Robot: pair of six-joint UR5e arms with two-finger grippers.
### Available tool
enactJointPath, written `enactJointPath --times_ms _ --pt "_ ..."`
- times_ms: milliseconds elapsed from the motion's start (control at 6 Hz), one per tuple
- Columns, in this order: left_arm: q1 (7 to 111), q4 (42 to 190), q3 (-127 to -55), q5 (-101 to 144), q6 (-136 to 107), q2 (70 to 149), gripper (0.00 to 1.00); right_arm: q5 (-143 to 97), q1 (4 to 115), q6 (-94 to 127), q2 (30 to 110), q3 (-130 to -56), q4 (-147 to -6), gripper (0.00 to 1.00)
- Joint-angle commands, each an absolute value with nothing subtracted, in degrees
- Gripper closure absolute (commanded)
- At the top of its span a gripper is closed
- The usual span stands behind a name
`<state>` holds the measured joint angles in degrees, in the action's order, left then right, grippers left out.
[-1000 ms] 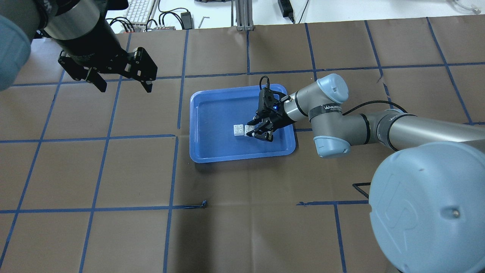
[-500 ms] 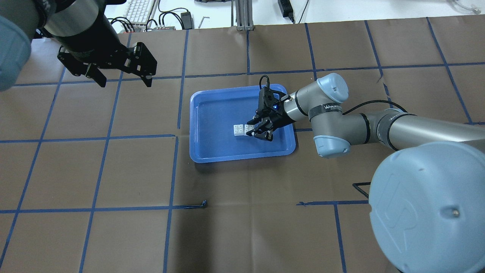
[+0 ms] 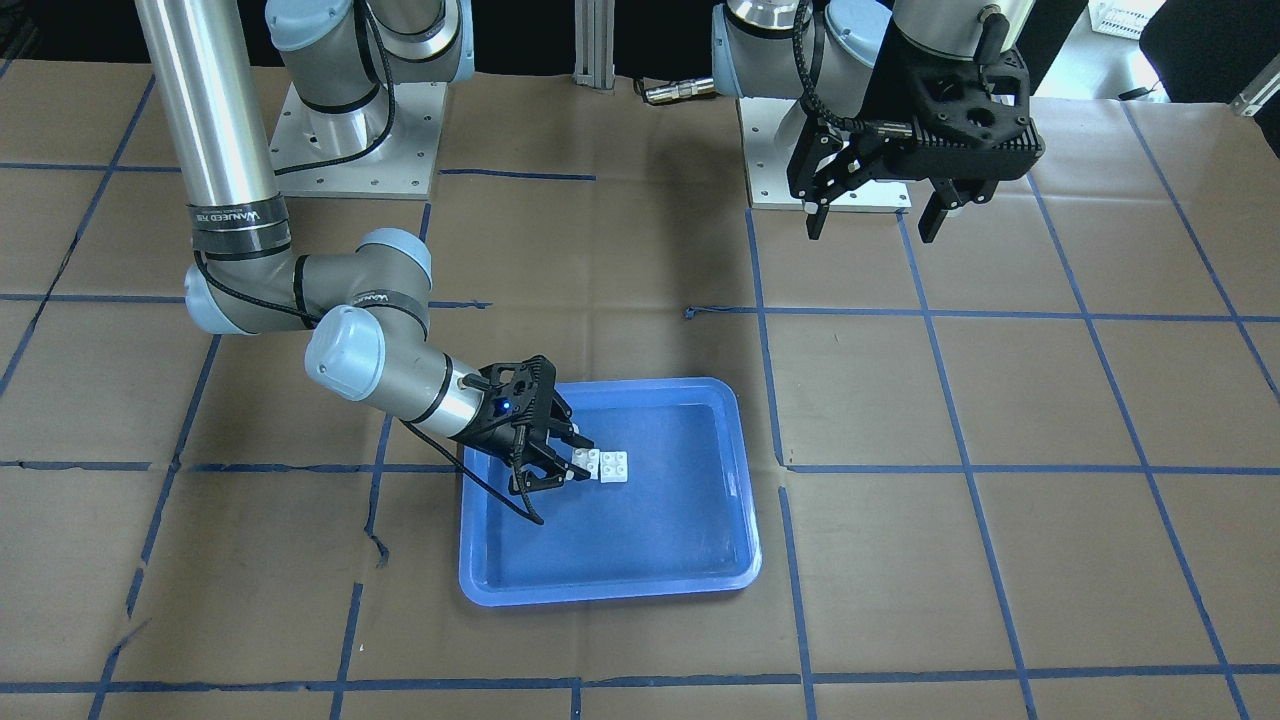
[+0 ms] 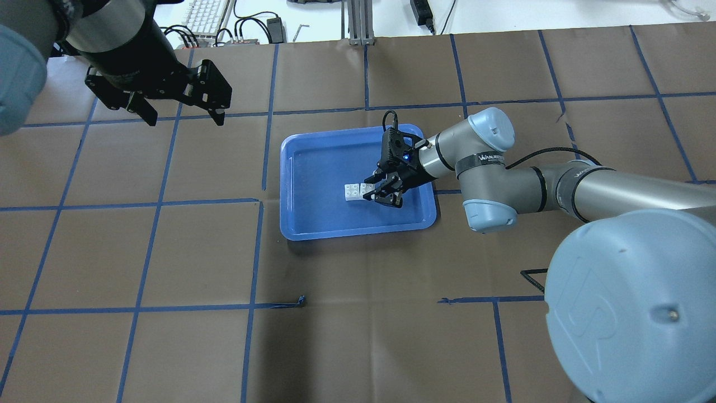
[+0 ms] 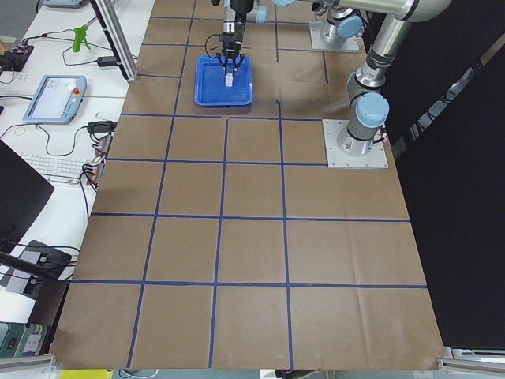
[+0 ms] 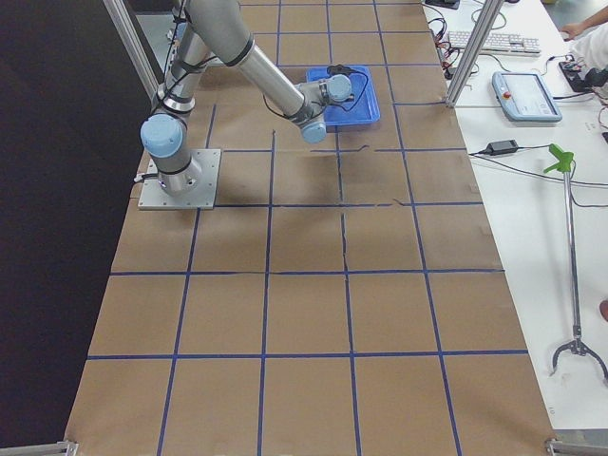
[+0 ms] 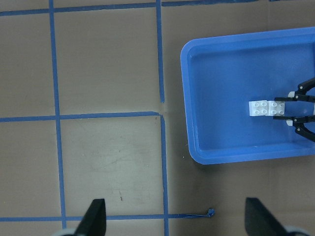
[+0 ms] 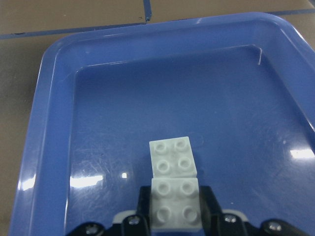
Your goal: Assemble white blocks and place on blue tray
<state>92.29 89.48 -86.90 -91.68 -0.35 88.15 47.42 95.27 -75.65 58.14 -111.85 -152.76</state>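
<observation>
Two white blocks (image 4: pixel 353 192) lie end to end, touching, studs up, on the floor of the blue tray (image 4: pixel 358 232). They also show in the front view (image 3: pixel 605 465), the left wrist view (image 7: pixel 267 108) and the right wrist view (image 8: pixel 173 164). My right gripper (image 4: pixel 373 195) reaches low into the tray, and its jaws are closed against the sides of the nearer block (image 8: pixel 174 204). My left gripper (image 4: pixel 184 120) hangs open and empty, high above the table, far to the left of the tray.
The table is brown paper with a grid of blue tape. The tray (image 3: pixel 610 592) sits near the middle. A keyboard (image 4: pixel 204 14) and cables lie beyond the far edge. The arm bases (image 3: pixel 355 140) stand at the robot's side.
My left gripper has barely moved. The right gripper and the blocks have stayed where they were.
</observation>
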Motion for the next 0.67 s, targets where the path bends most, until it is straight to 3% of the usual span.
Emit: enactJointPath --times_ms 0,500 --pt "92.3 89.5 -86.7 -91.7 -0.3 88.2 0.02 47.5 95.3 -75.6 58.1 -111.8 -153.3 0.75" --pt "92.3 89.5 -86.7 -91.7 -0.4 88.2 0.02 47.9 95.7 -75.5 57.0 -111.8 -155.8 0.75"
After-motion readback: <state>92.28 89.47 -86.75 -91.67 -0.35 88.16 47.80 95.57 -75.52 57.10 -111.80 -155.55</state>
